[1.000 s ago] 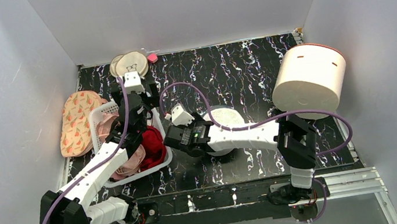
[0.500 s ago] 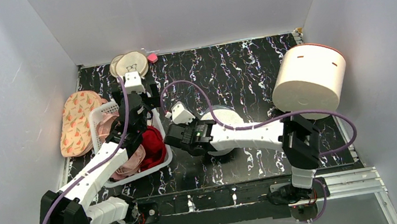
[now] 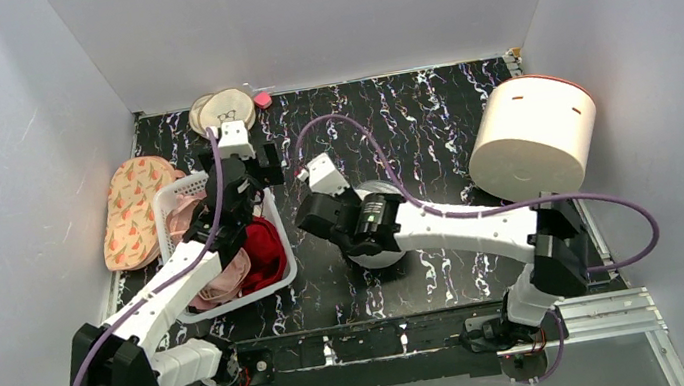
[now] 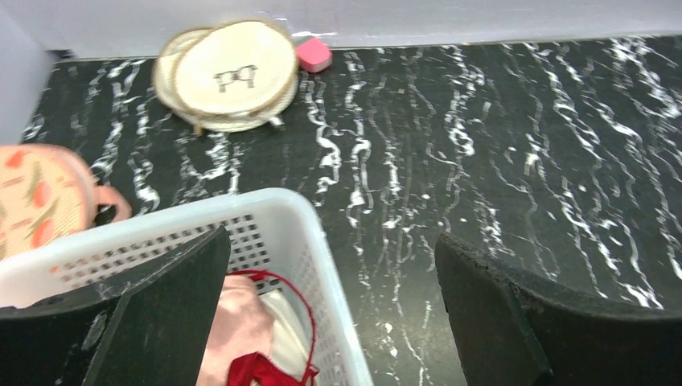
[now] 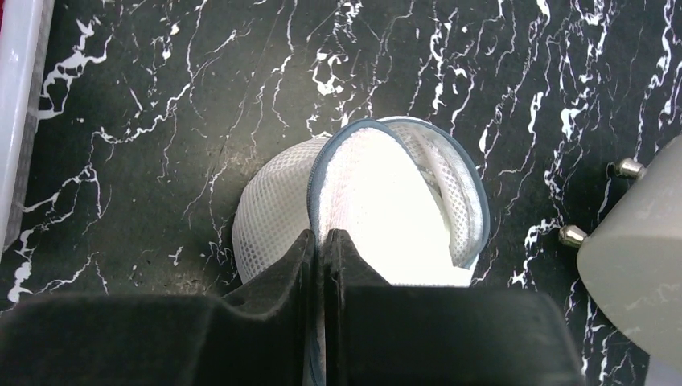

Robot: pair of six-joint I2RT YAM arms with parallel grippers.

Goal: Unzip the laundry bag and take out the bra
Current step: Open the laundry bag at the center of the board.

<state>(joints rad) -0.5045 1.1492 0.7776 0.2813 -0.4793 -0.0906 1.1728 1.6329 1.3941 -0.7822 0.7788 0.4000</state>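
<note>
The right tool [image 5: 323,239] is pinched shut on the zipper rim [image 5: 315,173] of the laundry bag [image 5: 269,213], while the left tool [image 4: 331,241] hangs wide open over a white basket [image 4: 241,211].

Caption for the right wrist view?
Right gripper pinched shut on the edge of the white mesh laundry bag, on the marbled table.

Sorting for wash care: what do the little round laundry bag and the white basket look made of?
The laundry bag looks like matte white fabric mesh, judging by its fine open weave, with a grey-blue zipper rim. The basket is probably moulded plastic: smooth, slightly glossy, with a regular grid of holes.
</note>
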